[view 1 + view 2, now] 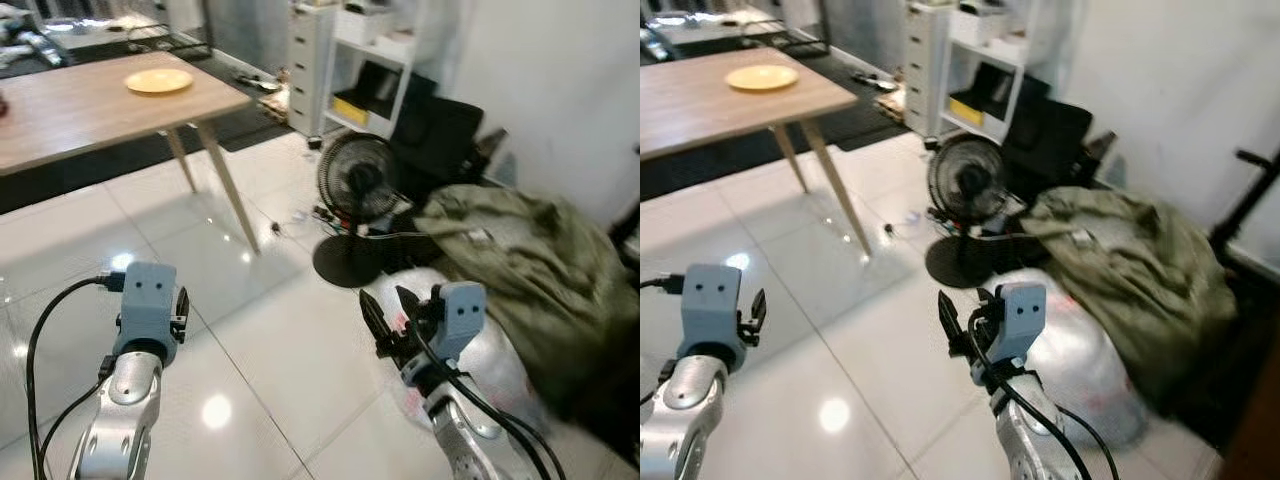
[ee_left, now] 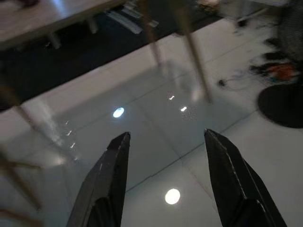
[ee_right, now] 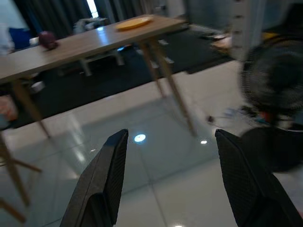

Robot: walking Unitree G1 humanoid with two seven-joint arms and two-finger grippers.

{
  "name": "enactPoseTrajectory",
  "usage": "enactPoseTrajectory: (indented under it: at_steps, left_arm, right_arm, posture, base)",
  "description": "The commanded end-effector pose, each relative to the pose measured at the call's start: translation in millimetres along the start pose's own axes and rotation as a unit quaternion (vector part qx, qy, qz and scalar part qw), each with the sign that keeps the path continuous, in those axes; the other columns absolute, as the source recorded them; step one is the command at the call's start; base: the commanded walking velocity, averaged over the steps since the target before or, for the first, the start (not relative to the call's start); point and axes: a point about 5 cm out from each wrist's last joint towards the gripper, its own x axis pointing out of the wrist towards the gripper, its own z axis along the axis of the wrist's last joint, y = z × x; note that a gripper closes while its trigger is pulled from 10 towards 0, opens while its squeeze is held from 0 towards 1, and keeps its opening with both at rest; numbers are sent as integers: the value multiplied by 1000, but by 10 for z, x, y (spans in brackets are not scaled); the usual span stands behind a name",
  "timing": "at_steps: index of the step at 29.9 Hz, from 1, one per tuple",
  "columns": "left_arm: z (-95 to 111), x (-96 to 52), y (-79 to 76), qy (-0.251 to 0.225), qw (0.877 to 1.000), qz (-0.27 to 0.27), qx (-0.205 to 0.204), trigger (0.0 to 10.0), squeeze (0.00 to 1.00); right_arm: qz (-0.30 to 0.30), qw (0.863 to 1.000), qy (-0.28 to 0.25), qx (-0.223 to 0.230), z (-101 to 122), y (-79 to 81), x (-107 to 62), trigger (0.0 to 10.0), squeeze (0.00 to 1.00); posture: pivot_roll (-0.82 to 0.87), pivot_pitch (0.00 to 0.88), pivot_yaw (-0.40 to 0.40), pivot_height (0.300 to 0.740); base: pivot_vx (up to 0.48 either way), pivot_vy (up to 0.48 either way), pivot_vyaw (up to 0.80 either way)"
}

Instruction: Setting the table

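While both arms hang out in front over the glossy white floor (image 1: 270, 340), nothing is carried — the left hand (image 2: 163, 142) has its fingers spread with only tile between them, and the right hand (image 3: 173, 142) is spread and empty as well. The wooden worktop (image 1: 90, 105) stands well ahead on the robot's left, with one yellow plate (image 1: 159, 81) lying near its far corner; in the right wrist view a small dark red thing (image 3: 48, 39) also sits on it, too blurred to name. My reading is that this is a walking stretch between items, so the next move calls for finding something to lay and approaching it. A black fan (image 1: 357, 190), an olive bag (image 1: 520, 270) and a white shelf unit (image 1: 355, 60) crowd the right side. Most of the worktop is cut off, so how much of it is set cannot be told — the picture is soft with motion.
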Motion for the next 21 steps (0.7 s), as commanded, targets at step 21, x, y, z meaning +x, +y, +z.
enactPoseTrajectory:
  at_steps: [21]
  left_arm:
    - [295, 120, -361, -70, 984, -165, 20, 10000, 0]
  right_arm:
    - [-157, 987, -8, -29, 91, -520, 47, 10000, 0]
  posture:
    - [168, 85, 43, 740]
  base:
    - [480, 0, 364]
